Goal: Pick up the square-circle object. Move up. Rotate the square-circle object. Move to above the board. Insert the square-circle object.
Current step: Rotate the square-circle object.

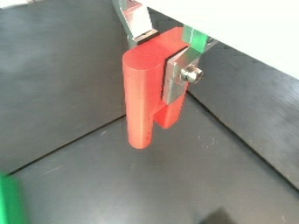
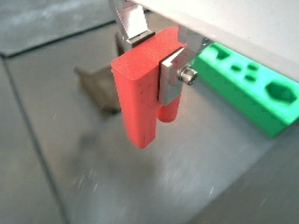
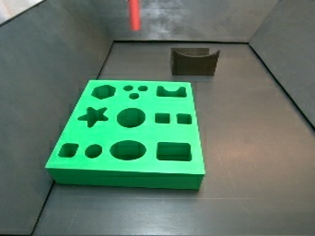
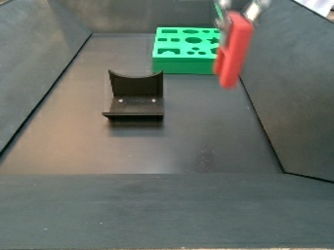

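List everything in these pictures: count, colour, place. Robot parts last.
Board: one, bright green, flat on the dark floor, its top full of shaped holes; its edge also shows in a wrist view.
Notched block: one, dark grey, on the floor, apart from the board; also in a side view.
Square-circle object: one, red, held off the floor, seen in both wrist views and both side views.
End effector: one, silver plates shut on the square-circle object, raised above the floor.
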